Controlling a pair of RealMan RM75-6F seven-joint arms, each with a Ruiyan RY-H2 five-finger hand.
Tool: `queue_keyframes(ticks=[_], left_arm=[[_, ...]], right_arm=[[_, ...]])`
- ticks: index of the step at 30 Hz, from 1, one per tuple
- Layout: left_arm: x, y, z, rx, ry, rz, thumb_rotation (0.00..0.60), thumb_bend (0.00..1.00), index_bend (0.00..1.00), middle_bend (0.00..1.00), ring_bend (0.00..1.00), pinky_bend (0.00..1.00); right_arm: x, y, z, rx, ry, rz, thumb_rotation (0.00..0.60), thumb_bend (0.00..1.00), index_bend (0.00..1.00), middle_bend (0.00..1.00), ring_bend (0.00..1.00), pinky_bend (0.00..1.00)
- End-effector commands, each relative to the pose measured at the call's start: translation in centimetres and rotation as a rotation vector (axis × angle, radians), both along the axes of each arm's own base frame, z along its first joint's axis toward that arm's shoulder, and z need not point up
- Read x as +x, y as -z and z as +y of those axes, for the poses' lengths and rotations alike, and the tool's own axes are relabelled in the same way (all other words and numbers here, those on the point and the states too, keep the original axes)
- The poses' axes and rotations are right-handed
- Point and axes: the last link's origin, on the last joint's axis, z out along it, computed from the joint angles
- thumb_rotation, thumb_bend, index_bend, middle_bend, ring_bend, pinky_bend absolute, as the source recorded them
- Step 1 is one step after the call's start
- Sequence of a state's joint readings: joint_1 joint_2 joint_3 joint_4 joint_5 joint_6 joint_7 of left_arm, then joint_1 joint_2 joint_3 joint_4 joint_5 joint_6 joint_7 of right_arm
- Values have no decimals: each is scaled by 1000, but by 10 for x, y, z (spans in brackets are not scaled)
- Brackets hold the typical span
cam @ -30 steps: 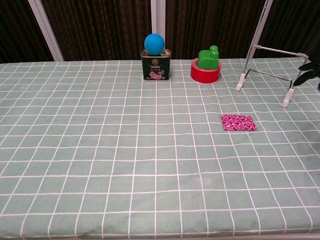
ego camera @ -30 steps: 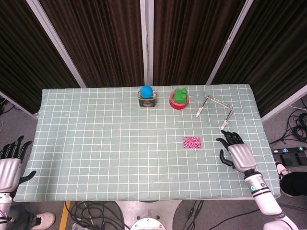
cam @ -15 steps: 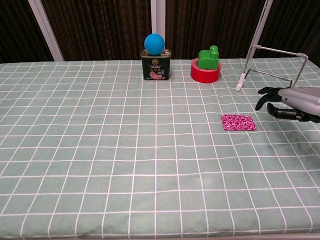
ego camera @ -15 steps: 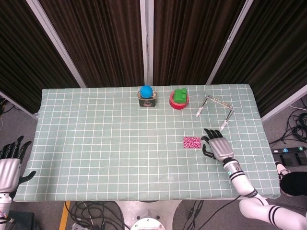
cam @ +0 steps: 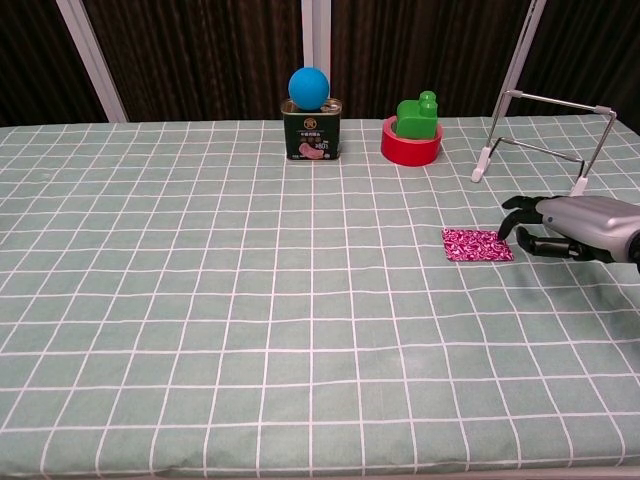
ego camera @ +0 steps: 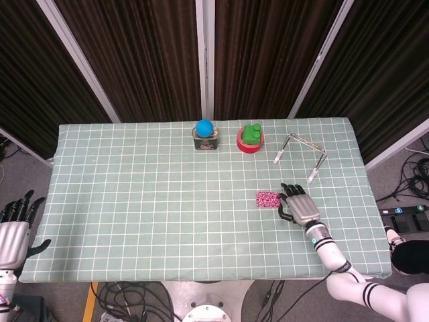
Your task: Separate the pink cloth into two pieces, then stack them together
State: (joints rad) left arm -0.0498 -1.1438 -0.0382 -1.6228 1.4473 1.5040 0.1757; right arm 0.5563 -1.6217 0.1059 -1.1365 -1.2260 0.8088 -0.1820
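Since a moment ago, my right hand (ego camera: 297,204) has moved leftward and down to the table and now sits just beside the pink cloth (ego camera: 268,199), at its right edge. From the chest view, my dark fingertips (cam: 513,205) reach toward the cloth's right edge; whether they touch it is hard to tell. My fingers are spread apart and hold nothing. The pink cloth (cam: 477,244) lies flat on the green checked tablecloth (ego camera: 134,201), right of the middle, looking like one small rectangle; I cannot make out any layers or seam.

My left hand (ego camera: 15,225) hangs off the table's left edge, low in the head view, fingers apart and empty. It does not show in the chest view.

At the far side stand a dark tin (cam: 312,129) with a blue ball (cam: 309,87) on top, and a red tape roll (cam: 411,145) with a green block (cam: 418,113) sitting in it. Behind my right hand stands a thin metal frame (cam: 545,140); its right foot is partly hidden by my hand in the chest view.
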Motion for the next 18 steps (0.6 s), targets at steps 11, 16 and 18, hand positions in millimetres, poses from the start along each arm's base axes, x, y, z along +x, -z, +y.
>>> queue_keyframes(ticks=[11, 16, 18], left_arm=[[-2, 0, -2, 1, -10, -5, 600, 60, 185, 131, 133, 157], [-3, 0, -2, 4, -12, -9, 600, 60, 185, 131, 133, 157], [-3, 0, -3, 5, -14, -9, 600, 60, 185, 131, 133, 157]], right_arm=[[18, 23, -2, 44, -44, -17, 0, 622, 250, 0, 0, 0], [34, 33, -5, 64, -74, -30, 0, 623, 250, 0, 0, 0], [39, 37, -5, 70, -84, -36, 0, 623, 250, 0, 0, 0]])
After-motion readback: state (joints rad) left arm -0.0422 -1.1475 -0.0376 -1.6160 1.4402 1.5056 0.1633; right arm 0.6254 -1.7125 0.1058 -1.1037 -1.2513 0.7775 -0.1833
